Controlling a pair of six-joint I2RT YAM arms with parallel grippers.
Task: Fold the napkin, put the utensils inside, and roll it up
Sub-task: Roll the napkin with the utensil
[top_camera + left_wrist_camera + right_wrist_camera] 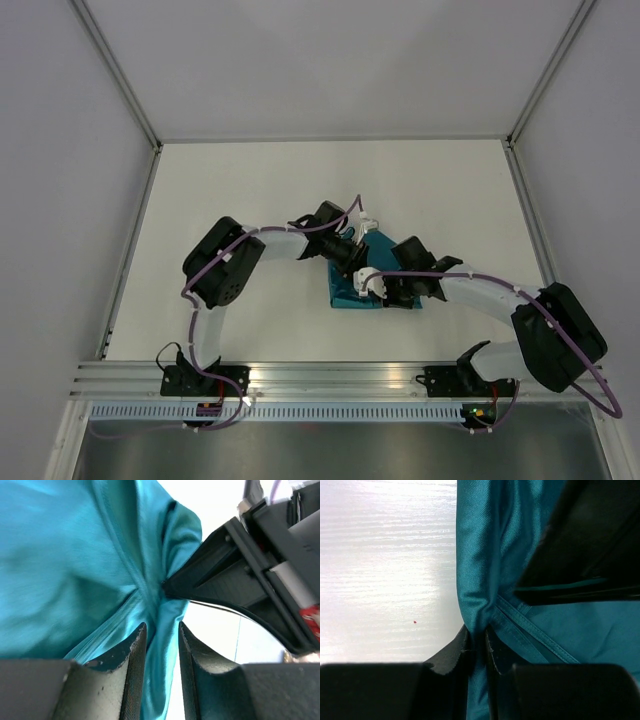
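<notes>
The dark teal napkin [347, 296] lies mostly flat, partly folded, at the table's middle, between both grippers. My right gripper [476, 630] is shut on a raised fold of the napkin [580, 635] at its near edge. My left gripper [162, 627] straddles another fold of the napkin [60, 570]; its jaws stand apart, with light showing beside the cloth, so it is open. In the top view the left gripper [355, 262] and right gripper [362, 283] nearly touch over the cloth. One right finger [220, 575] pinches the fold just ahead of my left jaws. No utensils are in view.
The white table [250, 200] is bounded by grey walls and metal corner posts [120, 70]. An aluminium rail [330, 375] with both arm bases runs along the near edge. Purple cables loop along both arms.
</notes>
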